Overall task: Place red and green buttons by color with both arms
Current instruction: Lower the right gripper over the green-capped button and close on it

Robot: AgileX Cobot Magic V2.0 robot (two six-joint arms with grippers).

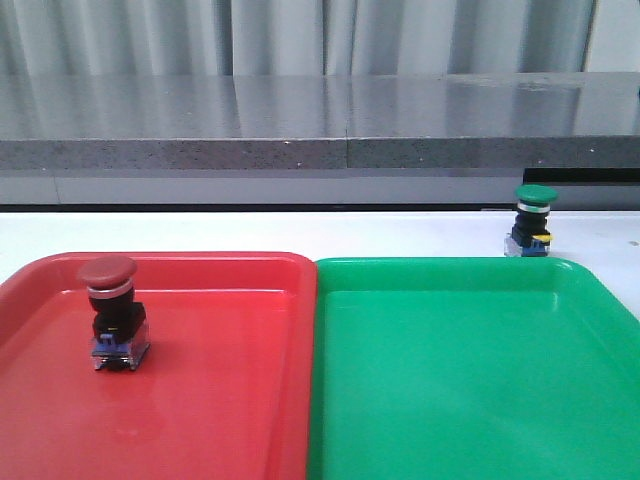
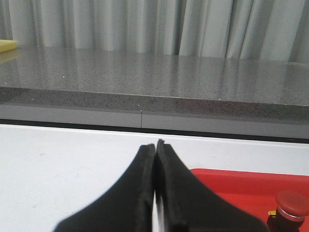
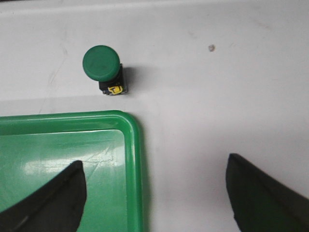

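Observation:
The red button (image 1: 112, 312) stands upright inside the red tray (image 1: 240, 290), at its left side; its cap also shows in the left wrist view (image 2: 291, 204). The green button (image 1: 533, 219) stands on the white table just behind the green tray (image 1: 450, 300), near its far right corner; it also shows in the right wrist view (image 3: 103, 67). My left gripper (image 2: 155, 145) is shut and empty, over the table left of the red tray. My right gripper (image 3: 155, 176) is wide open and empty, above the green tray's corner (image 3: 130, 125), short of the green button. Neither arm shows in the front view.
The two trays sit side by side, touching, at the front of the white table (image 1: 300, 230). A grey stone ledge (image 1: 300, 120) runs along the back, with pale curtains behind it. A small speck (image 3: 210, 47) lies on the table.

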